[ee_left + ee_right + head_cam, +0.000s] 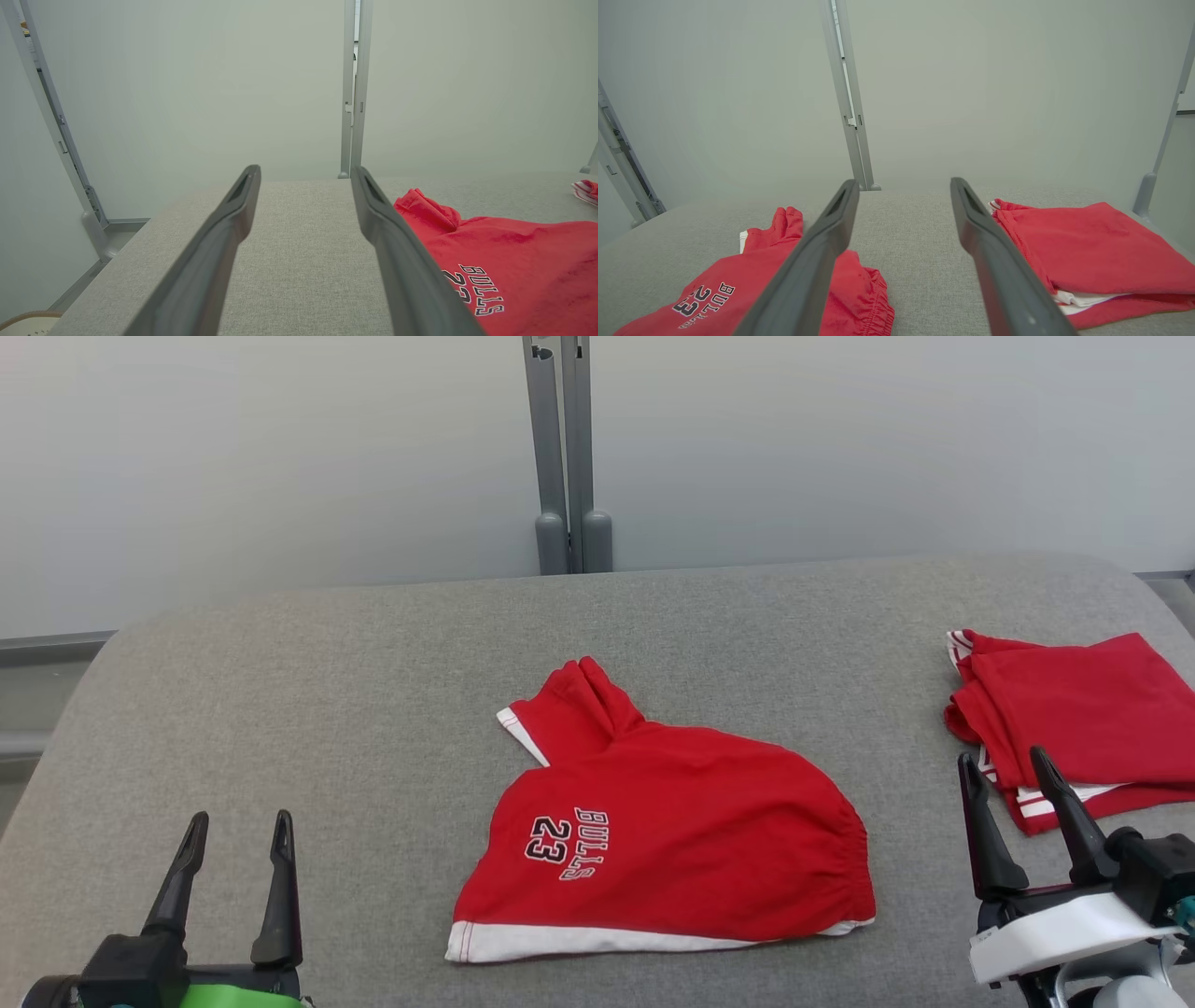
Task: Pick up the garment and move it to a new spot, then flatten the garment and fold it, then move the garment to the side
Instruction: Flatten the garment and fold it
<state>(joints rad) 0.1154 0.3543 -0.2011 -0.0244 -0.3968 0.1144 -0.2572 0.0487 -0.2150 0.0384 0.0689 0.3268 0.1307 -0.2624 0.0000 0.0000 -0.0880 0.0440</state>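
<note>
Eyeing the shorts (653, 840) lying dead center on the table (327, 709), with one leg poking toward 11 o'clock. Seeing left end effector (240, 817) at 7 and right end effector (1002, 756) at 4, both spread apart, empty. Guessing here: pinching that stray leg low, folding toward 5, steering clear of the pile (1083, 709) at 3.

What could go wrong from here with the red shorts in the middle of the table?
The shorts lie uneven, one leg bunched toward the back, so a fold made now may come out crooked. The right gripper stands open close to the folded red pile and might snag it when it moves.
</note>
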